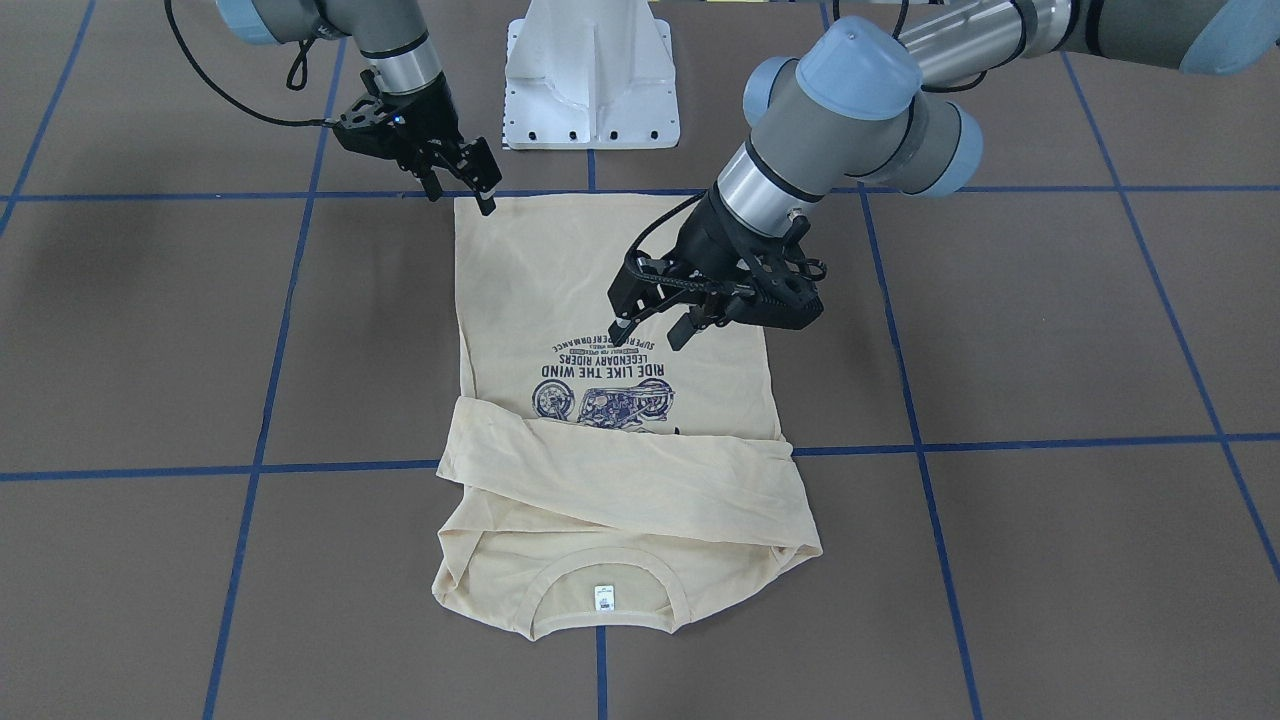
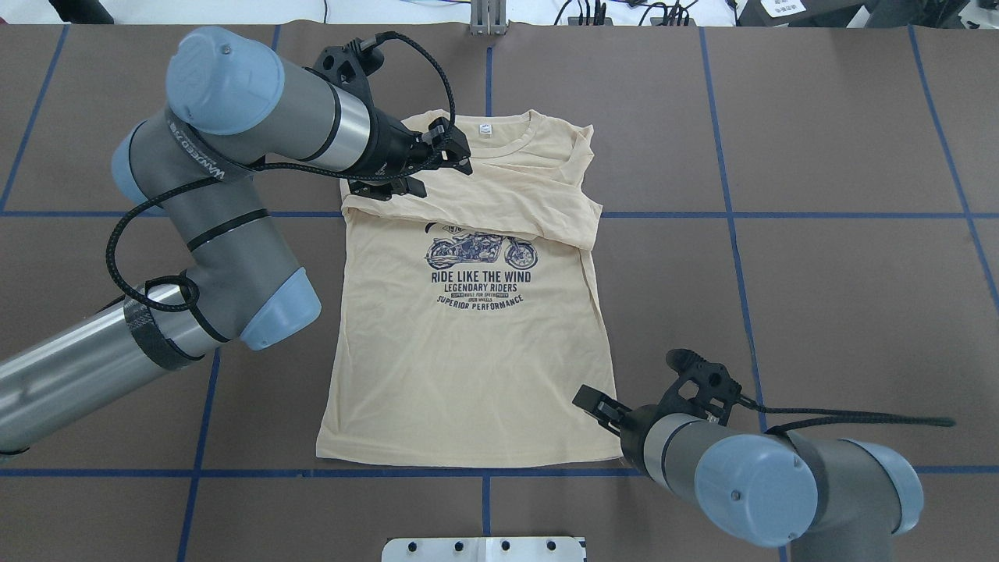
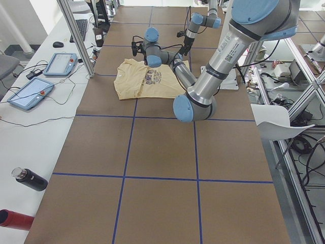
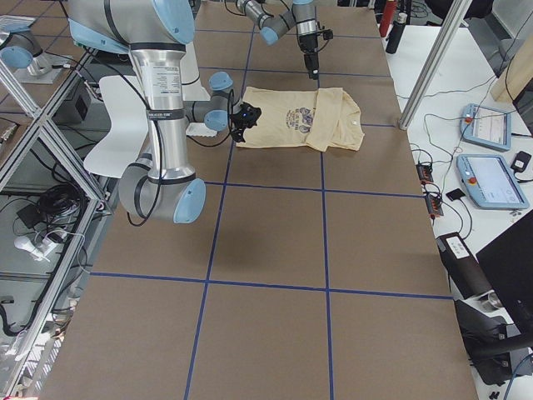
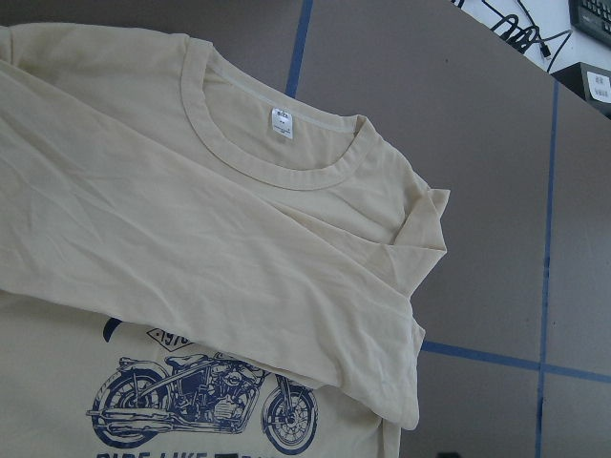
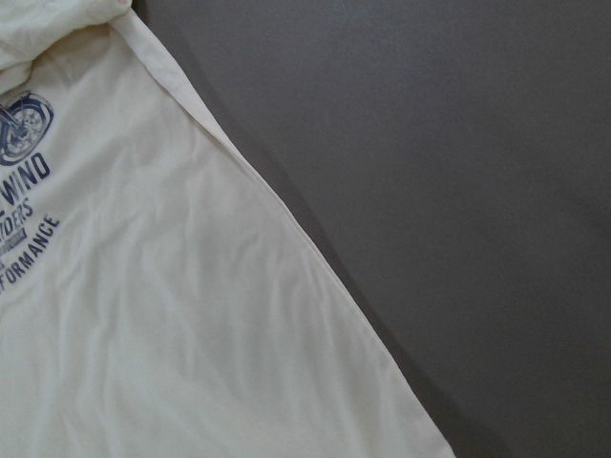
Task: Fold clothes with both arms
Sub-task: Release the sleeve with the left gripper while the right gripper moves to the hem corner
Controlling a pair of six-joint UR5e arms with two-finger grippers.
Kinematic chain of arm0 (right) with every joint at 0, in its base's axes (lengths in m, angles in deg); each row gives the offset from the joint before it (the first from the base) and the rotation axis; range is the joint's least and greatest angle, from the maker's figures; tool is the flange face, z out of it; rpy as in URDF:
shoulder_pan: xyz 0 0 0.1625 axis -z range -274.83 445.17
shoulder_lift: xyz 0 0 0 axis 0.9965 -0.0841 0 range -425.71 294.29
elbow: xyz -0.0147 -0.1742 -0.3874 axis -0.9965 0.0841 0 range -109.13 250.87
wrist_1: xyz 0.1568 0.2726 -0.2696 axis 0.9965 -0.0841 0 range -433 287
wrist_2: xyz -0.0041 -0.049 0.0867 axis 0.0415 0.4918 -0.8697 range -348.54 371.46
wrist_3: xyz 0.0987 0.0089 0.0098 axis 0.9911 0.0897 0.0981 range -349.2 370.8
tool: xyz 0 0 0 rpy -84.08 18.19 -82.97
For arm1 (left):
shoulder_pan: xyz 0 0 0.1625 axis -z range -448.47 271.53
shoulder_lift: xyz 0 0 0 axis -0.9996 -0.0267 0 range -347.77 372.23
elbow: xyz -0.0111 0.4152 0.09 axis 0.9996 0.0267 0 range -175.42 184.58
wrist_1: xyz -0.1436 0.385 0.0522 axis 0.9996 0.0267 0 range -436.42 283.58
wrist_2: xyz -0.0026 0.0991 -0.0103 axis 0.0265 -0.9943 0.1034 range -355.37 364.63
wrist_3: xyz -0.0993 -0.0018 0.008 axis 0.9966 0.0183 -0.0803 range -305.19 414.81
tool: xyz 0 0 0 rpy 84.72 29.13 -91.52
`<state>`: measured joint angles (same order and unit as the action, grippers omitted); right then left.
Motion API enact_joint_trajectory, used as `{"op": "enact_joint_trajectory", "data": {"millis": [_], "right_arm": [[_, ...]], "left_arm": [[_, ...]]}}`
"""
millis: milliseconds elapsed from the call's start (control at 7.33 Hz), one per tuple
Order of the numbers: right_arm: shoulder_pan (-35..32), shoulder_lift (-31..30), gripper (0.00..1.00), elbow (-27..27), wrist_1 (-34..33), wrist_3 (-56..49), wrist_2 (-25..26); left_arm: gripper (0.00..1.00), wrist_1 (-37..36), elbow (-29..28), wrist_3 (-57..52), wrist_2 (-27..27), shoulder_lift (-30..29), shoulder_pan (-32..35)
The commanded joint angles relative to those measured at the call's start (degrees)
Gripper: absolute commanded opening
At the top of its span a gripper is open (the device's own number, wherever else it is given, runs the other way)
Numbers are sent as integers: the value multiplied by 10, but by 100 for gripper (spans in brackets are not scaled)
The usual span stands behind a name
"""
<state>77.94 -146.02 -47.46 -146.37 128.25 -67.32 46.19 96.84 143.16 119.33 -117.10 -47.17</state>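
Brown table (image 1: 1050,330), blue grid lines (image 1: 150,472), beige T-shirt (image 1: 530,280)

Beige T-shirt (image 2: 468,367), navy motorcycle print (image 2: 481,254); brown table (image 2: 819,273), blue gridlines (image 2: 780,215).

The T-shirt (image 1: 520,290) is thin, matt beige cloth, softly creased, with a ribbed collar (image 5: 250,164) and a flat, dull navy print (image 2: 481,251). Under it the table (image 1: 1050,330) has a matt brown, faintly grainy surface crossed by smooth blue tape lines (image 1: 200,471). At the lower left of the overhead view, the left arm (image 2: 70,367) is brushed silver metal with a soft sheen, and its joint cap (image 2: 225,70) is smooth light-blue plastic. Its cable (image 2: 117,234) is black and braided. The left gripper (image 1: 650,335) and right gripper (image 1: 462,195) look matt black
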Motion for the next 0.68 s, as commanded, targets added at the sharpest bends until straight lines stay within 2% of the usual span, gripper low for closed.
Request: {"op": "enact_joint_trajectory", "data": {"millis": [0, 273, 409, 545], "right_arm": [[25, -3, 98, 18, -4, 23, 26], [29, -5, 96, 24, -4, 23, 24], [33, -5, 93, 24, -4, 23, 24], [33, -4, 85, 26, -4, 23, 23]], "left_arm": [[75, 0, -1, 0, -1, 1, 0], [76, 0, -1, 1, -2, 1, -1], [76, 0, -1, 1, -2, 1, -1], [76, 0, -1, 1, -3, 3, -1]]}}
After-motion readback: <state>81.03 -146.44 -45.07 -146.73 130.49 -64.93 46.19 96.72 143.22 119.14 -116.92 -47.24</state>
